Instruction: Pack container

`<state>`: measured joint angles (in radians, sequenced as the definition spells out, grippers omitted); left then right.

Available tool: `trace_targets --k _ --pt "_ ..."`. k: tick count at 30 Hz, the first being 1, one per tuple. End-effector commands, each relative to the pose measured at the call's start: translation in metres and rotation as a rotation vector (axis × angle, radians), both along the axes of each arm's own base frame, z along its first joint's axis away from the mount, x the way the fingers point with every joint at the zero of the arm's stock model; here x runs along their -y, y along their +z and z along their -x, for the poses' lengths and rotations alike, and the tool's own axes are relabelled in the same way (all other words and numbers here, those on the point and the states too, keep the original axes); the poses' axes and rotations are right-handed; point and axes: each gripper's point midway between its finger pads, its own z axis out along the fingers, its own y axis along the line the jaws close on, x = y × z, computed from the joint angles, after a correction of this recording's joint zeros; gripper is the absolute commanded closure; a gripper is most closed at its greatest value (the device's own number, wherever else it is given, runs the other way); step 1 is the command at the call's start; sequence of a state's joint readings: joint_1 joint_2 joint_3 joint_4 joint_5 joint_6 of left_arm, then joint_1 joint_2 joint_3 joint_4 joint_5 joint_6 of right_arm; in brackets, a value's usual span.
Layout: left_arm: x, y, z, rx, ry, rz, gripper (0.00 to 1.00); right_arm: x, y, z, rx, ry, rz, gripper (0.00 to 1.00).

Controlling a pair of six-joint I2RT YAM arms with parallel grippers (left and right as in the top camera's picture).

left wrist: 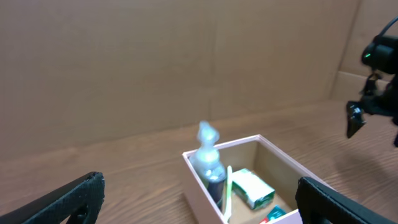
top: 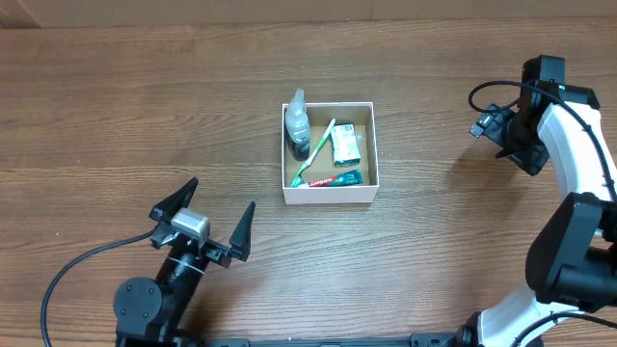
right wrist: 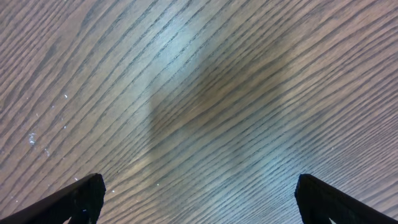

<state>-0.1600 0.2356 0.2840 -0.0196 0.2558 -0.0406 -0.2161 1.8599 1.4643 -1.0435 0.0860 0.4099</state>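
Overhead: square white-walled cardboard container (top: 329, 194) mid-table, holding a clear plastic bottle (top: 298, 123), green-white toothbrush (top: 316, 149), green soap packet (top: 345, 145) and seemingly a toothpaste tube (top: 337, 178); left gripper (top: 223, 193) near-left of it, spread, empty | Left wrist: container ahead, bottle in its left corner | Right wrist: right gripper (right wrist: 199, 193) spread wide, empty, over brown wood-grain table (right wrist: 199, 93)

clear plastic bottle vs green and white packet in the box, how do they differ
The clear plastic bottle pokes above the rim; the green and white packet lies flat below it. The bottle is clear with a dark lower half; the packet is opaque. Both sit in the white cardboard box.
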Motion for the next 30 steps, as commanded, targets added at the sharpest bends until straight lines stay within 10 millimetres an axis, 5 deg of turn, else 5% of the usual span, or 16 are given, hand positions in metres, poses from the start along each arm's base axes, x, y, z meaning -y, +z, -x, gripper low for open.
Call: trace_targets --k 1,9,18,30 --pt "-0.013 -0.007 0.0 0.056 0.053 -0.015 0.0 0.003 0.001 -0.001 0.004 0.001 0.012 0.0" --pt "-0.029 -0.021 0.003 0.087 0.103 -0.017 0.0 0.003 0.001 -0.001 0.004 0.001 0.012 0.0" --pt "-0.061 -0.094 -0.01 -0.076 0.28 -0.052 0.0 0.003 0.001 -0.001 0.004 0.001 0.012 0.0" --pt "-0.062 -0.094 -0.01 -0.076 0.287 -0.059 0.0 0.003 0.001 -0.001 0.004 0.001 0.012 0.0"
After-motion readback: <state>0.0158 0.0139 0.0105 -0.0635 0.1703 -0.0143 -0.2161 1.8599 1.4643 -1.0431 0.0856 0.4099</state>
